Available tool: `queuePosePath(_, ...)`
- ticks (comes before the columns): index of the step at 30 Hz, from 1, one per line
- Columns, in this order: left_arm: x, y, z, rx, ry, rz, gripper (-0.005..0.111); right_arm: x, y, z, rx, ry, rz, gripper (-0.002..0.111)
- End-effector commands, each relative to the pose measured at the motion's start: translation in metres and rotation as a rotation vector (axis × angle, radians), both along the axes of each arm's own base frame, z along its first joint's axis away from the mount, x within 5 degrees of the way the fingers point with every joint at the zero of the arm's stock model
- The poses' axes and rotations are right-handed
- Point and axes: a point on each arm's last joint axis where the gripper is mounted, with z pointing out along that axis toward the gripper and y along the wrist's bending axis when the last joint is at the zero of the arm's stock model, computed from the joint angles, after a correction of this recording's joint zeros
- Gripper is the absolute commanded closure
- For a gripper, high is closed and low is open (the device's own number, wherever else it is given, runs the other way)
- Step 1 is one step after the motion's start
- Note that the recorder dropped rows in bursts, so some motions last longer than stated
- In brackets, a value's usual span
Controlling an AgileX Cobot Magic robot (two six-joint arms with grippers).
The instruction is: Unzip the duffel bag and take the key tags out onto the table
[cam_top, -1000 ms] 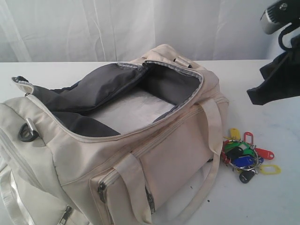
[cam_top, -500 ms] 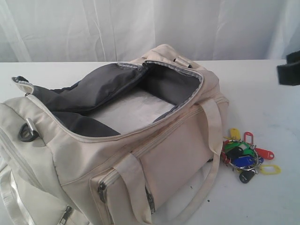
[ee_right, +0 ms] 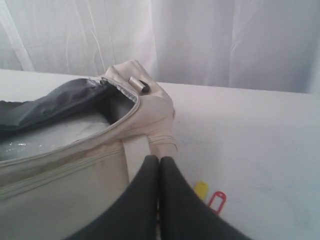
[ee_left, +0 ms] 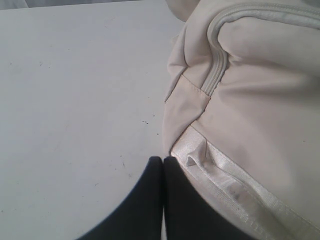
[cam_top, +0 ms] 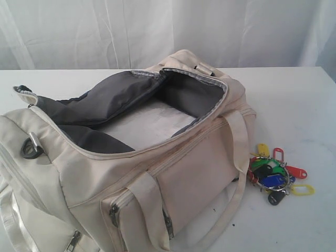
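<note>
The cream duffel bag (cam_top: 173,173) lies on the white table (cam_top: 294,105) with its top zipper undone and the grey lining showing. The key tags (cam_top: 275,173), a bunch in red, yellow, green, blue and black, rest on the table beside the bag's right end. Neither arm shows in the exterior view. My left gripper (ee_left: 163,159) is shut on a thin bit of the bag's (ee_left: 250,100) lower edge. My right gripper (ee_right: 159,159) is shut and empty, above the bag's (ee_right: 75,160) side, with a yellow and a red key tag (ee_right: 216,201) showing just past its fingers.
White curtains (cam_top: 157,31) hang behind the table. The bag's strap handles (cam_top: 239,157) loop over its side near the key tags. A black D-ring (cam_top: 30,149) sits at the bag's left end. Bare tabletop stretches right of the bag.
The right arm, seen at the upper right edge of the exterior view earlier, has drawn out of that view. The bag and key tags have not moved.
</note>
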Motion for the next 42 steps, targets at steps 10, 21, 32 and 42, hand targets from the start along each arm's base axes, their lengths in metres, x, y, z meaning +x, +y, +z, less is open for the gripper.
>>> queuePosePath(10, 0.0, 0.0, 0.0, -0.005, -0.003, 0.0, 0.107, -0.008, -0.001, -0.124, 0.067, -0.12, 0.027, 0.108)
queuePosePath(21, 0.0, 0.0, 0.0, -0.005, -0.003, 0.0, 0.107, -0.015, -0.008, -0.141, 0.021, 0.027, -0.032, 0.108)
queuePosePath(32, 0.0, 0.0, 0.0, -0.005, -0.003, 0.0, 0.107, -0.011, -0.027, -0.14, -0.11, -0.011, -0.356, 0.108)
queuePosePath(42, 0.0, 0.0, 0.0, -0.005, -0.003, 0.0, 0.107, -0.011, -0.026, -0.14, -0.108, -0.02, -0.352, 0.108)
